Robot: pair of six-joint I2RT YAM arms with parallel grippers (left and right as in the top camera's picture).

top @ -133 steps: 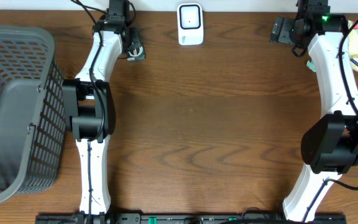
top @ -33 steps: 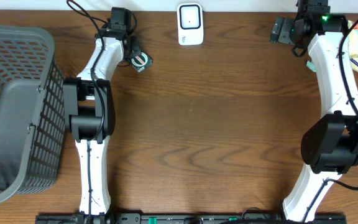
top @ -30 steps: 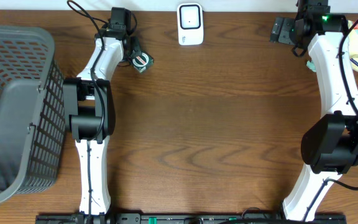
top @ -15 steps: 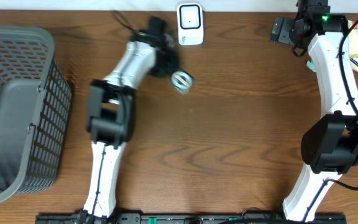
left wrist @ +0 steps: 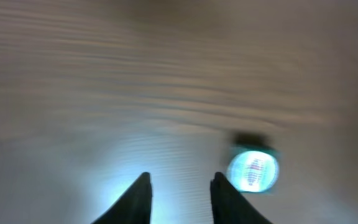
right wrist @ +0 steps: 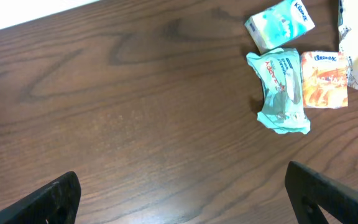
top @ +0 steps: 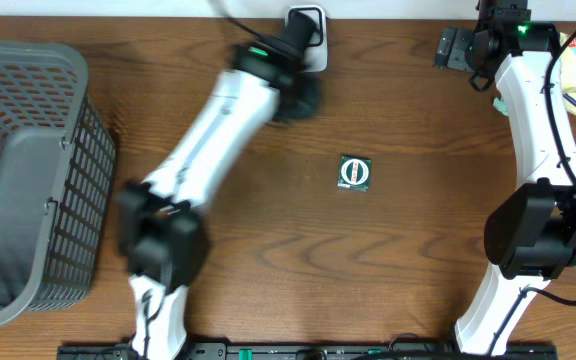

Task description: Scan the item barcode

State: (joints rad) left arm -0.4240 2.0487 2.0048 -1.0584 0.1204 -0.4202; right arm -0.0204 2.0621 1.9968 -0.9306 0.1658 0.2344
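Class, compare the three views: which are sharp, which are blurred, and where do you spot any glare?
Overhead: the left arm is smeared by motion, while the green item and table are crisp. Left wrist: everything is blurred, with a pale bluish glare on the wood beside the left gripper. Right wrist: sharp and evenly lit, the tissue packs clearly printed.

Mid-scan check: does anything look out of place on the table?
Yes. The small green square packet lies loose on the brown wooden table, clear of the left claw, whose jaws are apart and empty. It is not at the white barcode scanner.
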